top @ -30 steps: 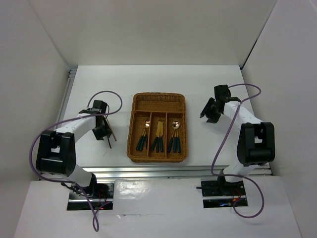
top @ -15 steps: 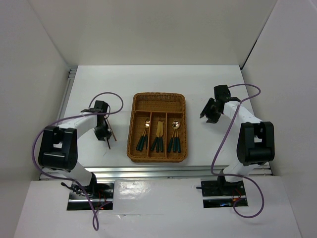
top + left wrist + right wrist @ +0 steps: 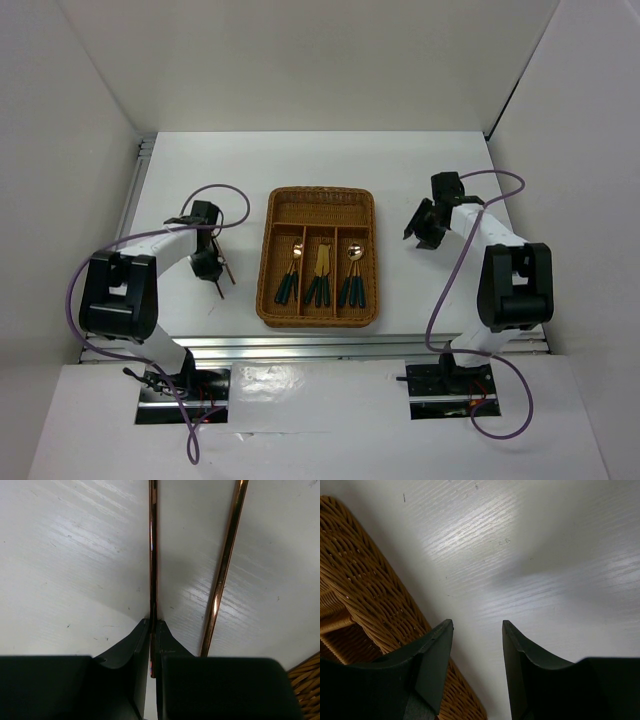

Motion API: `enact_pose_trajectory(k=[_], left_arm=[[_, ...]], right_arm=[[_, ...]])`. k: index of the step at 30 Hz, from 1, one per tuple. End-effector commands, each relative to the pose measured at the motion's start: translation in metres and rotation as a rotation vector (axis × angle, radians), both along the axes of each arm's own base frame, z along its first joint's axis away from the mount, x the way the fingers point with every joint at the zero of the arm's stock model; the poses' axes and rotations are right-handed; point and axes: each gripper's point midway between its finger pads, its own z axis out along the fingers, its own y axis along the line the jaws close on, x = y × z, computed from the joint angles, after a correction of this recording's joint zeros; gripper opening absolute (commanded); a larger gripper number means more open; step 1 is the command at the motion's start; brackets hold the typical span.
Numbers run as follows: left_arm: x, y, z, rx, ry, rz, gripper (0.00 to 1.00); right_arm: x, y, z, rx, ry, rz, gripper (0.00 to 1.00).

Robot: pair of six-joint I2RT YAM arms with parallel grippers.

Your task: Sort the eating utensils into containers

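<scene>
A robotics lab cell: plain white panels [image 3: 300, 60] wall in a white worktop [image 3: 300, 160]; the cabled left arm [image 3: 150, 250] and right arm [image 3: 497, 240] stand by aluminium rails [image 3: 300, 344] at its near edge.

Two chopsticks [image 3: 222, 580], one wicker tray [image 3: 320, 191] and four slots are counted; overlapping spoons [image 3: 354, 252] and forks [image 3: 321, 262] cannot be numbered.

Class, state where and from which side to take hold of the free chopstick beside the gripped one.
Probably mid-shaft of the free chopstick, straight down from above, straddling its width: it is thin, flat on the table, and close beside the gripped chopstick in the left end effector.
</scene>
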Motion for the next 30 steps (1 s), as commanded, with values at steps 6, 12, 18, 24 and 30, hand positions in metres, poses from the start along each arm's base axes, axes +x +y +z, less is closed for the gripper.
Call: enact_pose_trajectory(k=[6, 12, 18, 24, 30], left_arm=[[0.020, -0.012, 0.047, -0.016, -0.090, -0.063, 0.15], [0.038, -0.050, 0.106, -0.083, -0.231, -0.218, 0.15], [0.040, -0.111, 0.144, -0.251, -0.336, -0.425, 0.15], [0.037, -0.163, 0.171, -0.368, -0.438, -0.584, 0.16], [0.032, -0.194, 0.174, -0.425, -0.457, -0.670, 0.16]], right_arm=[[0.033, 0.011, 0.039, 0.053, -0.142, 0.044, 0.52], [0.058, 0.044, 0.095, 0.125, -0.346, 0.188, 0.52], [0.065, 0.105, 0.138, 0.254, -0.505, 0.378, 0.52], [0.050, 0.167, 0.165, 0.388, -0.613, 0.548, 0.55], [0.032, 0.222, 0.173, 0.430, -0.670, 0.653, 0.62]])
